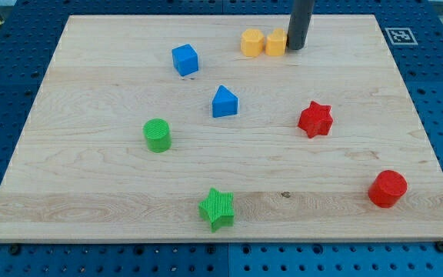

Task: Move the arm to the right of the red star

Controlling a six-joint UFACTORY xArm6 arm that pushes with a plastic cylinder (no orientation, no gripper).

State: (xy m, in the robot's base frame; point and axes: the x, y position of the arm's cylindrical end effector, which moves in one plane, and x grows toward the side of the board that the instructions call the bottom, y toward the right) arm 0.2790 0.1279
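My tip (294,48): bare rod, nothing held, planted near the board's top edge, well above the red star and a little to its left.
Yellow blocks: one (275,42) touching my tip on the left, another (251,42) just beyond it.
Red star (314,119): alone, right of the board's middle, upright and untouched.
Red cylinder (388,188): below the red star, off to its right.
Wooden board (91,192): bare wood lies just right of the red star.
Best line: I'd swing out right first, then drop down beside the red star, staying apart from it so it isn't nudged.
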